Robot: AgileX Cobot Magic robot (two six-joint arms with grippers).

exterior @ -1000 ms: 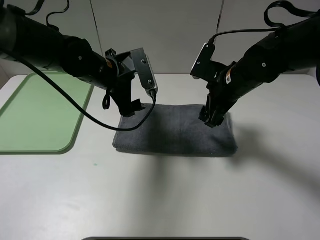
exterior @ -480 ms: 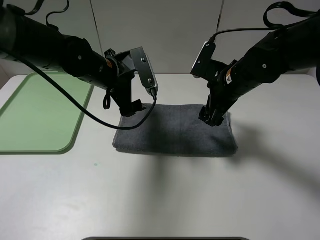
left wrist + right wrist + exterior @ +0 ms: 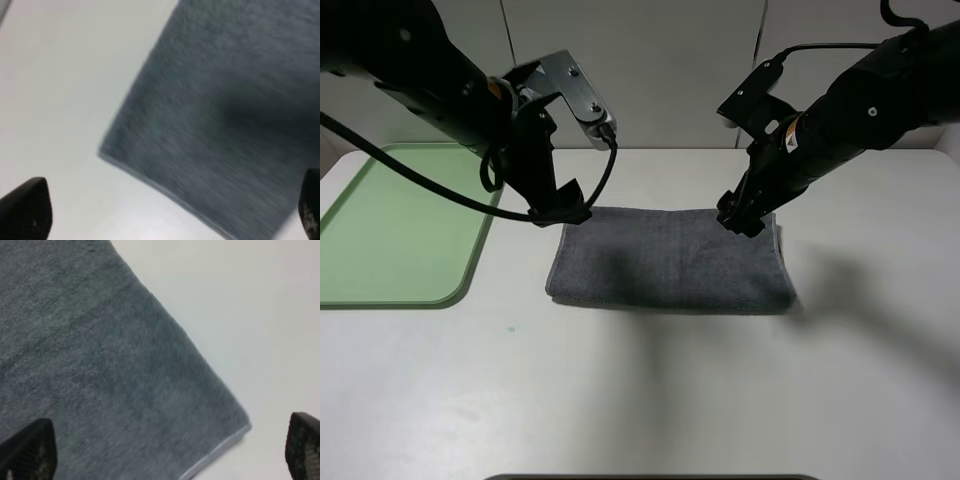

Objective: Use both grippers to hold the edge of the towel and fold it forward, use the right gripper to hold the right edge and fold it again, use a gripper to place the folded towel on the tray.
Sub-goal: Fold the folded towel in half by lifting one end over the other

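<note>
The dark grey towel [image 3: 670, 262] lies flat on the white table as a folded rectangle, with both long edges neat. My left gripper [image 3: 558, 212] hovers open just above and outside its far left corner. Over the far right corner, my right gripper [image 3: 740, 218] also stands open, holding nothing. In the left wrist view the towel [image 3: 225, 110] shows a corner between the two spread fingertips [image 3: 27, 207]. The right wrist view likewise shows the towel [image 3: 100, 365] corner below wide-apart fingertips [image 3: 302, 445]. The pale green tray [image 3: 380, 230] sits at the far left with nothing on it.
A pale wall with vertical seams stands behind the table. A dark strip [image 3: 650, 477] runs along the table's near edge. Bare white tabletop lies in front of the towel and to its right.
Both arms have risen off the towel's far edge. The left gripper swung up and left, the right one lifted slightly. The towel has stayed put.
</note>
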